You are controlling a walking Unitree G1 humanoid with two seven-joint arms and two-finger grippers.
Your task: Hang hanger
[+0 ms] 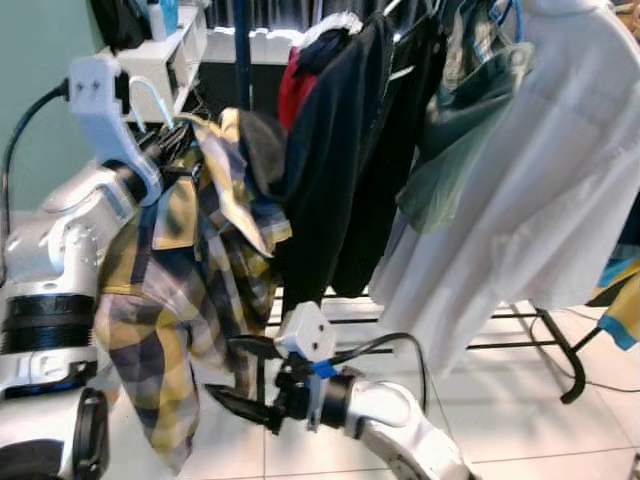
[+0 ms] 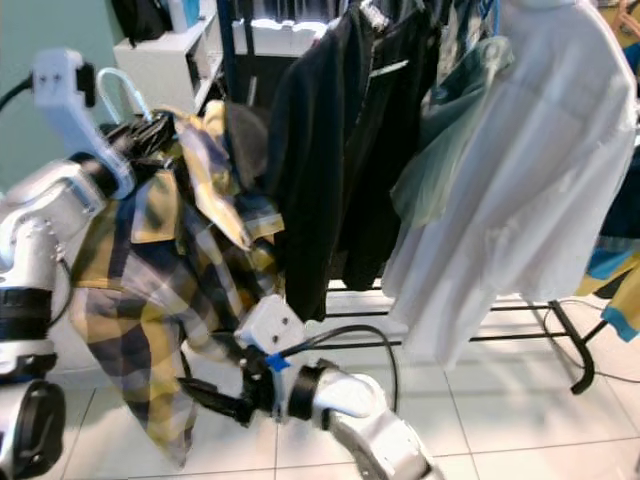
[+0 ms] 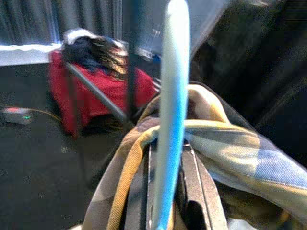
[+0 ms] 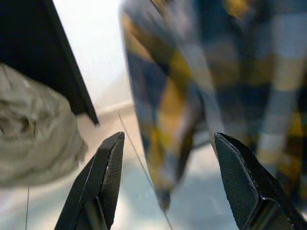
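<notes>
Carrying the plaid shirt on its pale blue hanger toward the clothes rack.

My left gripper is pinched on the hanger just below its hook, held high beside the dark garments; my right gripper, fingers spread, waits low by the shirt's hem; I should lift the hook clear over the rail, then lower it; I can read no writing or labels.
</notes>
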